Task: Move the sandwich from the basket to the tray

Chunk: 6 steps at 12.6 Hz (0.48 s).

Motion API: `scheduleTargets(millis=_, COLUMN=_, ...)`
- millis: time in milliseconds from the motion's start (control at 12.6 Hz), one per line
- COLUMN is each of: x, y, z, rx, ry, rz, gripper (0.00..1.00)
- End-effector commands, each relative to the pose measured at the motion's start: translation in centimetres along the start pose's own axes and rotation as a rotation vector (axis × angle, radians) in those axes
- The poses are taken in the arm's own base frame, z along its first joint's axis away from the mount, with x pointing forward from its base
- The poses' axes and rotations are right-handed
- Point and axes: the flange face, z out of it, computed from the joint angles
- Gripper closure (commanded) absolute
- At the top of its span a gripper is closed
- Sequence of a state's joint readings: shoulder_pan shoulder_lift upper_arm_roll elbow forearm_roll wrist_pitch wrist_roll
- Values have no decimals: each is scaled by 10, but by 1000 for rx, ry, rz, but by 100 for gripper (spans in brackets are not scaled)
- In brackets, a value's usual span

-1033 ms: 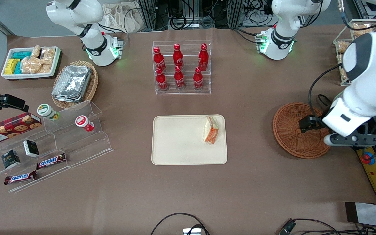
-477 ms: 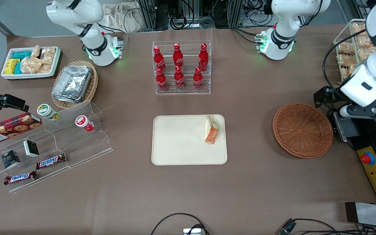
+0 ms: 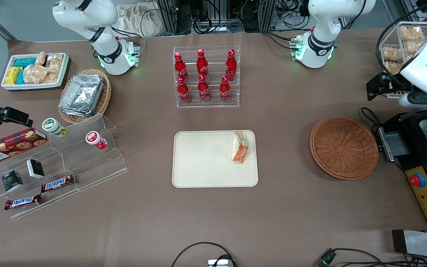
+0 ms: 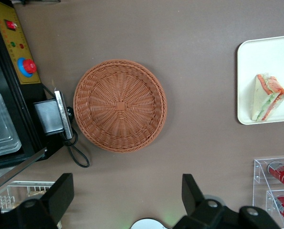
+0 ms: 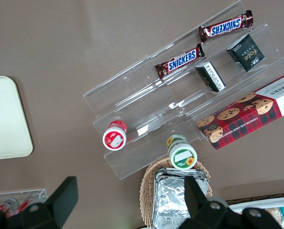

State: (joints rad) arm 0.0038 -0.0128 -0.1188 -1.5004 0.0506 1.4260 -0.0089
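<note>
1. Lying on the flat cream rectangular tray (image 3: 206, 163) at mid-frame, near its edge toward the basket, the wrapped triangular white-bread sandwich (image 3: 240, 147) looks delivered.
2. The round reddish-brown wicker basket (image 3: 343, 147) holds nothing.
3. The left arm's black gripper (image 4: 125, 202), upper right of the front view, has its fingers spread apart and grips nothing; little seems left.
</note>
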Motion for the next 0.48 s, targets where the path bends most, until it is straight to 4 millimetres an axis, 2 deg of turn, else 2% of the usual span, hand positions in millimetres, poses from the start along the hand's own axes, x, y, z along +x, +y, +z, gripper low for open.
scheduleTargets(millis=0, x=-8, y=-3, z=-2, rx=-3, ry=-12, rz=9, gripper=0)
scheduleTargets(millis=397, x=-8, y=1, z=1, rx=-15, ry=-21, rz=2, gripper=0)
